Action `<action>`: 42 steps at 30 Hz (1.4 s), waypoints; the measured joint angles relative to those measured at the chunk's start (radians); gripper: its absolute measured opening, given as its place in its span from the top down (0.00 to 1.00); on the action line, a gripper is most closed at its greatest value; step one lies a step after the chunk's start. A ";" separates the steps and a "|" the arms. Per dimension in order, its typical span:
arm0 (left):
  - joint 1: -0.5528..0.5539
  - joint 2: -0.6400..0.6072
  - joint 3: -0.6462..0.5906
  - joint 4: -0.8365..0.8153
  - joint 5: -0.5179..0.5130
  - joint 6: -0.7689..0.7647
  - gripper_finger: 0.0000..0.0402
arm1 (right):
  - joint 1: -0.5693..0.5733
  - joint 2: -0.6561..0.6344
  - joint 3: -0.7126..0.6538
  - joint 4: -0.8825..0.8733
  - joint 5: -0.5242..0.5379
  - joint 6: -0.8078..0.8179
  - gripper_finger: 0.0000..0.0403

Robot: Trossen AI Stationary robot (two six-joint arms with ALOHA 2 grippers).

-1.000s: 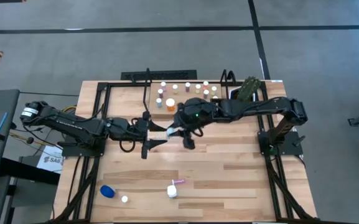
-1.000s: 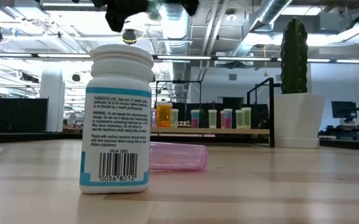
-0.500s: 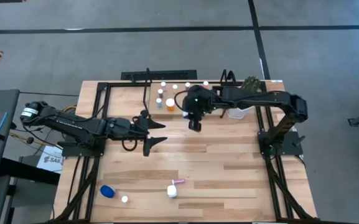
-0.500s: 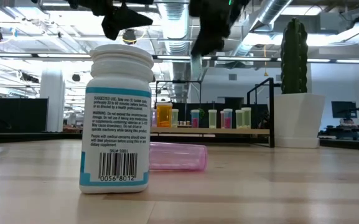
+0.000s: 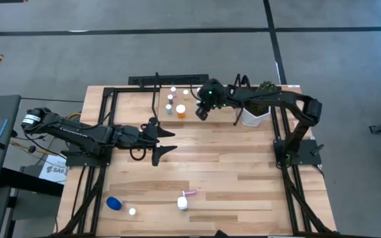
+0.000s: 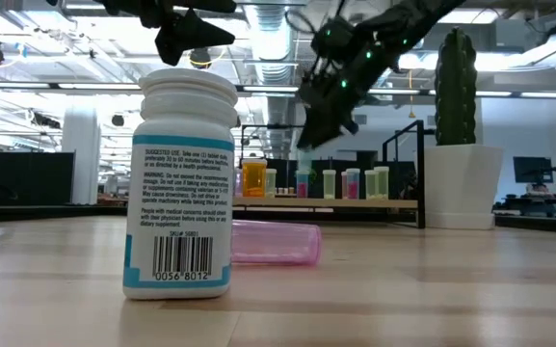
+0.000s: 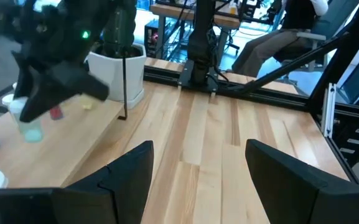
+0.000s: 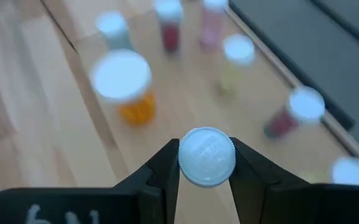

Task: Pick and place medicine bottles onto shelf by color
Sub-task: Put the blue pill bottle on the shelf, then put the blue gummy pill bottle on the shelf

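The plank table is carrying everything, with the shelf lying along its far edge, a light-wood board between black upright loops. The right arm is reaching in from the table's right side across a white pot with a green plant, and the right gripper is hovering over the shelf's middle; in the right wrist view its jaws are clamped on a white-capped vial, cap facing the camera, body hidden beneath, colour not readable there. In the low view the same gripper is hanging tilted just above the row of shelved bottles. The left arm is lying across the left half of the table, and the left gripper is sitting over bare planks near the centre, jaws standing well apart and holding nothing, which the left wrist view confirms with both fingers spread over empty wood. On the shelf, an orange bottle with a wide white cap is standing near the left end, with several smaller white-capped vials around it. At the near edge of the table, well apart from the shelf, a large white bottle is standing with a pink vial lying on its side just beside it; a blue bottle and a small white cap are resting farther left.
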 joint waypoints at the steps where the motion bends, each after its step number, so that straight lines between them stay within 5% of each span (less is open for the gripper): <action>1: 0.000 0.000 0.000 0.000 -0.002 0.000 0.40 | -0.004 0.018 0.001 0.026 0.004 0.018 0.68; 11: 0.000 0.000 0.000 -0.008 -0.027 0.000 0.40 | -0.022 0.154 0.005 0.133 0.059 0.104 0.68; 24: 0.000 0.000 0.000 -0.009 -0.035 0.003 0.40 | -0.030 0.171 0.005 0.193 0.067 0.106 0.67; 38: 0.000 0.000 0.000 -0.010 -0.037 -0.018 0.40 | -0.035 0.100 0.002 0.161 0.065 0.018 0.39; 42: 0.000 0.000 0.000 -0.010 0.041 -0.046 0.40 | -0.028 0.025 0.003 0.088 0.065 0.017 0.38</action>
